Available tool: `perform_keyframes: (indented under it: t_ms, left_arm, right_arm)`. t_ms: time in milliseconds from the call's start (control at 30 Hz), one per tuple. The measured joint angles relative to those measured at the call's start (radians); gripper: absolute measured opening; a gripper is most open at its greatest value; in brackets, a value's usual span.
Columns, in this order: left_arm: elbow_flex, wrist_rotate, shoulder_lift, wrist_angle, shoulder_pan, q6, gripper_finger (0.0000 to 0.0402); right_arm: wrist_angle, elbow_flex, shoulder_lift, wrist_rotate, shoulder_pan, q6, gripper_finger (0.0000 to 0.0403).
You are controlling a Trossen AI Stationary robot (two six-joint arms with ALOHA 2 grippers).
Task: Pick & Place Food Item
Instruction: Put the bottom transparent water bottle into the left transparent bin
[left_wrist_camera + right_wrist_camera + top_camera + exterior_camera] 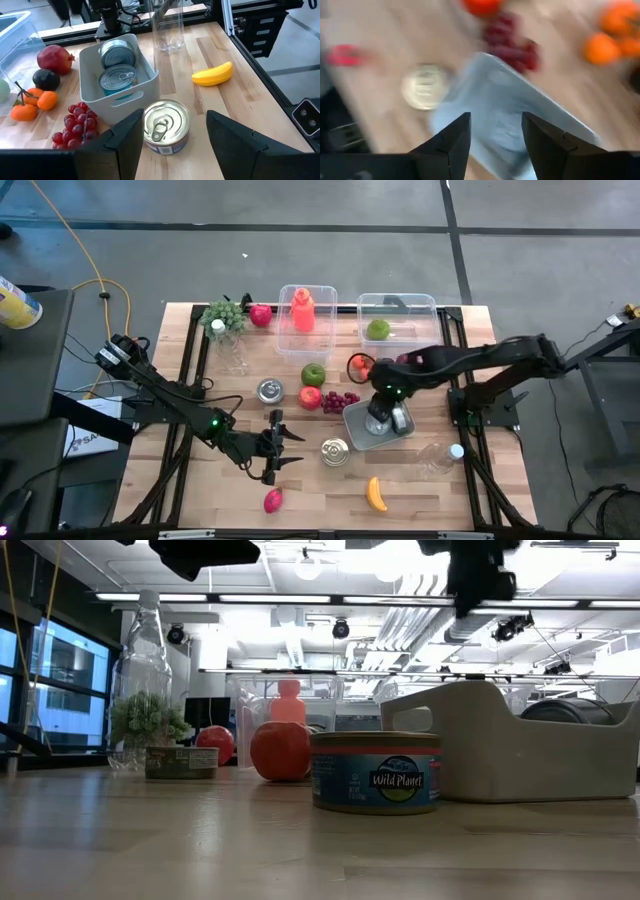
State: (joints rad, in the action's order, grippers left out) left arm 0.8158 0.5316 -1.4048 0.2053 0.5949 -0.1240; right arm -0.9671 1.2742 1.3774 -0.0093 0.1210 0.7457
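Left wrist view: left end effector (pixel 170 137), fingers apart, straddles a tin can (pixel 165 126); right wrist view: right end effector (pixel 385 417), fingers apart and empty, hovers over the white bin (pixel 145 80).

Table (pixel 200 490): pale wood planks, matt. Tin can (pixel 165 125): shiny metal lid, paper label. Bin (pixel 145 82): smooth grey plastic. Bottle (pixel 167 25): clear glossy plastic.

Overhead, table-level and both wrist views all share the grey bin (pixel 372 426).
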Motion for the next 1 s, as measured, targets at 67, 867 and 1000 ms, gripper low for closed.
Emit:
perform_keyframes:
  t_ms: [67, 867, 1000]
  left_arm:
    - [0.000, 0.000, 0.000, -0.008, 0.000, -0.001, 0.0208]
    - [0.000, 0.000, 0.000, -0.015, 0.000, -0.002, 0.0208]
    - [0.000, 0.000, 0.000, -0.015, 0.000, -0.004, 0.0208]
  right_arm:
    - [0.074, 0.000, -0.038, -0.050, 0.031, -0.041, 0.0164]
    - [0.654, 0.000, -0.110, 0.350, 0.451, -0.761, 0.0154]
    - [0.655, 0.000, -0.100, 0.458, 0.476, -0.743, 0.0152]
